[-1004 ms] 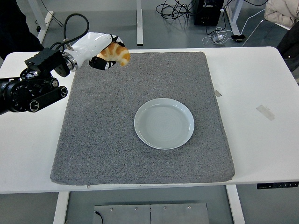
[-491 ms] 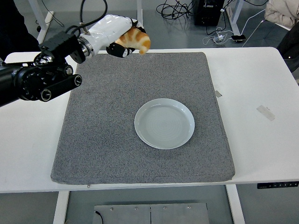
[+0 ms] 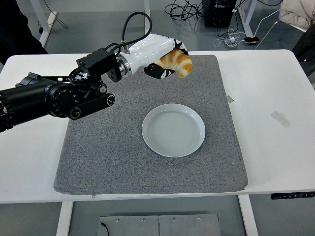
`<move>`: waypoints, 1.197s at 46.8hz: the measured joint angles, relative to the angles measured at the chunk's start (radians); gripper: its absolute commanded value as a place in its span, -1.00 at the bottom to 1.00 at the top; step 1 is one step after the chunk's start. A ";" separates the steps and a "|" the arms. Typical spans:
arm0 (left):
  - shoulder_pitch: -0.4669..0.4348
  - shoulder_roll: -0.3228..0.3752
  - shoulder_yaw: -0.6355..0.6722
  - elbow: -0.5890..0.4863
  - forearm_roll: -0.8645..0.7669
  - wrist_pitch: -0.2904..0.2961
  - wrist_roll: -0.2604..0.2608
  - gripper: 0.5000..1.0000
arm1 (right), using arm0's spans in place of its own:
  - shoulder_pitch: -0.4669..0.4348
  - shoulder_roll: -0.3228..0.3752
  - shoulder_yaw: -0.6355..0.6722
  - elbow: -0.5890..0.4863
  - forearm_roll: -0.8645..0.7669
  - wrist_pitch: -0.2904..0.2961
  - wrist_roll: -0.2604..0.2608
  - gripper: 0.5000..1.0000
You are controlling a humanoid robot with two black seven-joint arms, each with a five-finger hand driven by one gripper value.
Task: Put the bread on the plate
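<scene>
My left hand (image 3: 165,61), white with dark fingers, is shut on the bread (image 3: 177,63), a golden croissant. It holds it in the air over the far part of the grey mat (image 3: 108,147), above and a little behind the plate. The pale round plate (image 3: 173,130) lies empty at the mat's middle. The left arm (image 3: 59,96) reaches in from the left edge. The right arm is out of view.
The grey mat covers most of the white table (image 3: 275,88). A strip of tape (image 3: 279,118) lies on the table at the right. Cables and a power strip (image 3: 229,38) lie on the floor beyond the table's far edge.
My left hand has carried the croissant to the right and nearer, from the mat's far left corner toward the plate. The plate has not moved.
</scene>
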State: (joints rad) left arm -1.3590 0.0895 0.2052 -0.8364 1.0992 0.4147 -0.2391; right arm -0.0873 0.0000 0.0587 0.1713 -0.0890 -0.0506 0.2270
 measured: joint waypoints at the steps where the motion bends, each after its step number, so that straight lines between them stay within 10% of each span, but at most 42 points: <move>1: 0.002 -0.008 0.002 -0.004 0.003 0.000 0.000 -1.00 | 0.000 0.000 0.000 0.000 0.000 0.000 0.000 1.00; 56: 0.164 0.030 0.078 -0.072 0.197 0.006 -0.078 -1.00 | 0.000 0.000 0.001 0.000 0.000 0.000 0.000 1.00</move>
State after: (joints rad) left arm -1.1951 0.1198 0.2829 -0.9083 1.2963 0.4204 -0.3171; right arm -0.0874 0.0000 0.0594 0.1716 -0.0890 -0.0506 0.2270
